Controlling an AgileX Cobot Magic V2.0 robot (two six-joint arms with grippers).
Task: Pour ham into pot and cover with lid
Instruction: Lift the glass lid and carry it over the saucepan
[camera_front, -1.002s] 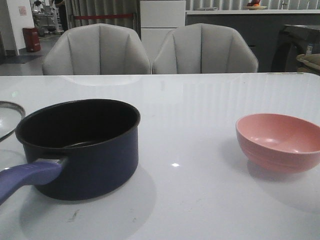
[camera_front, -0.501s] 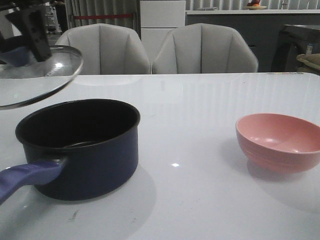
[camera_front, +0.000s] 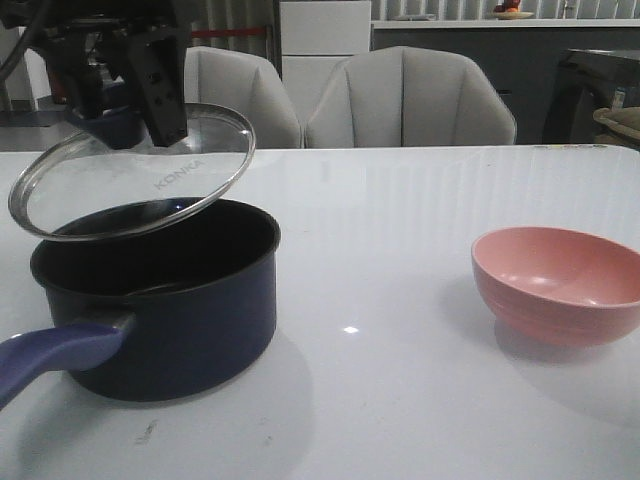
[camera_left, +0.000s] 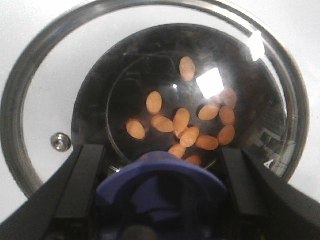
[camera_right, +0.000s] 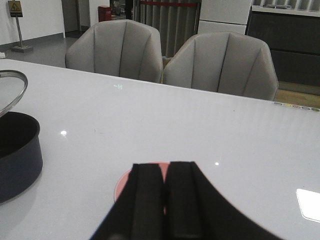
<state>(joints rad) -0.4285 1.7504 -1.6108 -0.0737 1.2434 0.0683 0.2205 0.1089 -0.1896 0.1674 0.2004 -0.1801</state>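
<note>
The dark navy pot stands at the table's front left, with its blue-purple handle pointing toward me. My left gripper is shut on the blue knob of the glass lid. It holds the lid tilted just above the pot's rim, offset to the back left. Through the glass, the left wrist view shows several orange-pink ham slices on the pot's black floor. My right gripper is shut and empty, hovering on the near side of the pink bowl.
The pink bowl sits at the right and looks empty in the front view. Two grey chairs stand behind the table's far edge. The pot and the lid's rim show at the left of the right wrist view.
The lid was lifted higher at the far left and carried right. It now hangs over the pot's back-left rim. The pot and bowl have not moved.
</note>
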